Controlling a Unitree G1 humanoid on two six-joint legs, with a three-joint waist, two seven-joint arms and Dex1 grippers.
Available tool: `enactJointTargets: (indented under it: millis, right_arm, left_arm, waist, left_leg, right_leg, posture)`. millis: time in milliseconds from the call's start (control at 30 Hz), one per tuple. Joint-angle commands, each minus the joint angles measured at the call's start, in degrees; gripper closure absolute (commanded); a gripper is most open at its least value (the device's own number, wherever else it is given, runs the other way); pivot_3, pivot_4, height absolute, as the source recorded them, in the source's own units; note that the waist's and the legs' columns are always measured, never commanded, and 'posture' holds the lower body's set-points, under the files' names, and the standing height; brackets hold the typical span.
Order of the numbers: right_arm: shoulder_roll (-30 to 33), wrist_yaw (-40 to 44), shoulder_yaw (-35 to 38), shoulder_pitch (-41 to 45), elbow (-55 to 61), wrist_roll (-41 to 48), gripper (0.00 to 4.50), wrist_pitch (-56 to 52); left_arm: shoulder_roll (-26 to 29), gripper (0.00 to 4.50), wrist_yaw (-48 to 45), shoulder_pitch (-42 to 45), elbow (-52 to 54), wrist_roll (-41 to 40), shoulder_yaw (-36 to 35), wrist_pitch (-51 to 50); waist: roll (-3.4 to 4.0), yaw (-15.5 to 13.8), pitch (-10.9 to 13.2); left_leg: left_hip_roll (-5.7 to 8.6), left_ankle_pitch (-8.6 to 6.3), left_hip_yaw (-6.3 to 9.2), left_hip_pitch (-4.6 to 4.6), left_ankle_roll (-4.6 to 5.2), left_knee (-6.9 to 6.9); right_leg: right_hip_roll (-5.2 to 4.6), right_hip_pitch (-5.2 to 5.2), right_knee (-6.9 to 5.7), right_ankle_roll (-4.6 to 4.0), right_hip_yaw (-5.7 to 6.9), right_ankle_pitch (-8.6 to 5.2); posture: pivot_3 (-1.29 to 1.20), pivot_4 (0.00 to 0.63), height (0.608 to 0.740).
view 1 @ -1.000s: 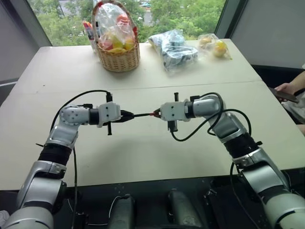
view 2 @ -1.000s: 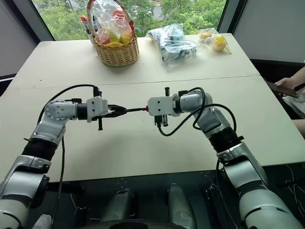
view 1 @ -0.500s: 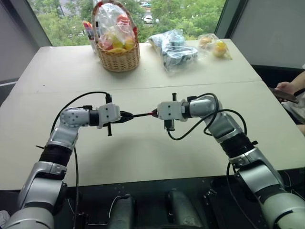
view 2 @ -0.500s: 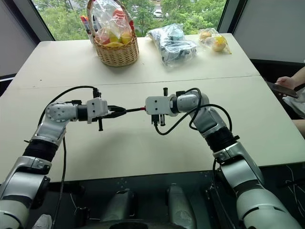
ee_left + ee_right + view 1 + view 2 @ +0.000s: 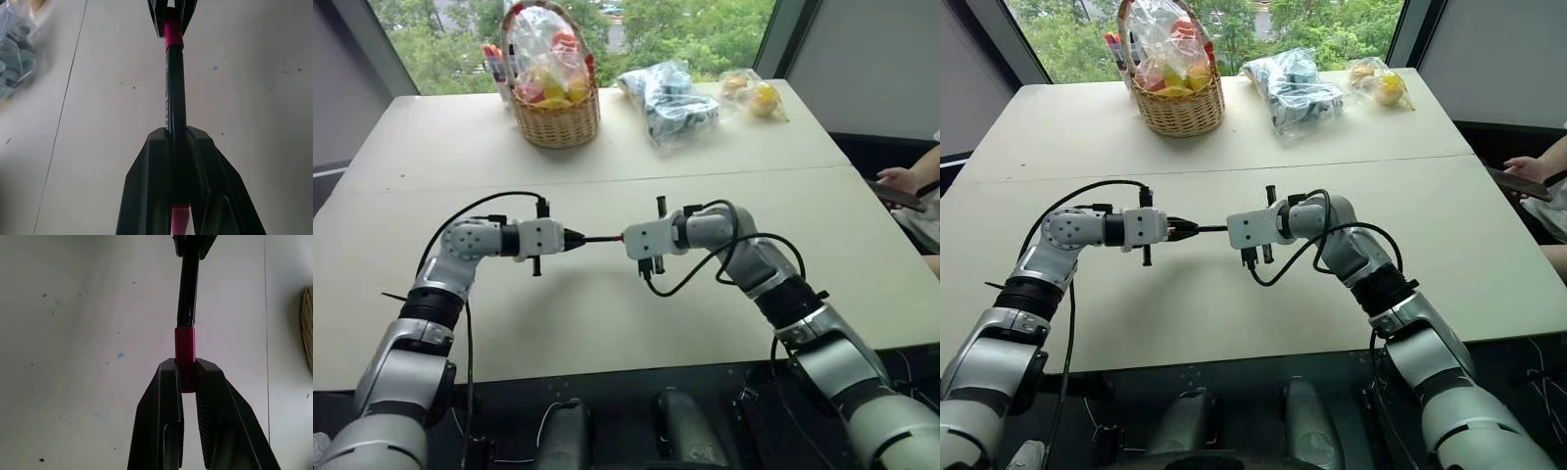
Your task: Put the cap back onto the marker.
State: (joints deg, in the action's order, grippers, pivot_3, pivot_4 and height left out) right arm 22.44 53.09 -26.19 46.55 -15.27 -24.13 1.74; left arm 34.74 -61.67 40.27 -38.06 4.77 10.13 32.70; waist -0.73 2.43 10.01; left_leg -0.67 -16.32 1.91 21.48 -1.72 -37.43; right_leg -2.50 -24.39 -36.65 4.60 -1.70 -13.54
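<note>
Above the pale worktop [image 5: 607, 313], the left tool [image 5: 576, 237] clamps the black marker [image 5: 175, 88] while the right tool [image 5: 185, 377], at its 3 o'clock, has closed in, its red-pink cap [image 5: 185, 345] now apparently seated.

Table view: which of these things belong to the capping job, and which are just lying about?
In the job:
- marker, held by the left gripper
- cap, held by the right gripper, already on the marker's end

Lying about:
- basket of wrapped fruit
- pens beside the basket
- clear bag of dark items
- bagged yellow fruit
- person's hand at the table's edge
</note>
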Motion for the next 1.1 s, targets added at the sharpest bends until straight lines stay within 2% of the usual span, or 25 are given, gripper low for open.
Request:
enactJointTargets:
  millis: [33, 533, 1100]
  right_arm:
    - [-4.1, -1.5, -0.7, 3.2, 1.5, 1.4, 4.42, 1.6]
    - [-3.7, -2.9, 0.5, 2.2, 3.5, 1.6, 4.42, 7.9]
    - [-2.6, -6.1, 3.5, 1.1, 3.9, 3.1, 4.42, 13.1]
  left_arm:
    - [-1.8, 4.5, 2.3, 1.3, 2.9, -2.6, -1.5, 1.1]
    - [-1.7, 4.5, 4.2, 0.3, 3.2, -2.2, -2.2, 9.2]
    - [-0.2, 4.5, 9.7, -2.9, 14.6, 1.9, -1.1, 5.0]
  waist:
    - [0.0, 0.0, 0.0]
    - [0.0, 0.0, 0.0]
    - [0.0, 0.0, 0.0]
  left_leg:
    - [0.0, 0.0, 0.0, 0.0, 0.0, 0.0]
    - [0.0, 0.0, 0.0, 0.0, 0.0, -0.01]
    - [0.0, 0.0, 0.01, 0.0, 0.0, 0.0]
  right_leg:
    - [0.0, 0.0, 0.0, 0.0, 0.0, 0.0]
    - [-0.01, -0.02, -0.05, 0.0, 0.0, 0.0]
    - [-0.01, -0.03, -0.08, -0.01, 0.0, 0.0]
  posture:
    - [0.0, 0.15, 0.74]
    - [0.0, 0.15, 0.74]
    - [0.0, 0.15, 0.74]
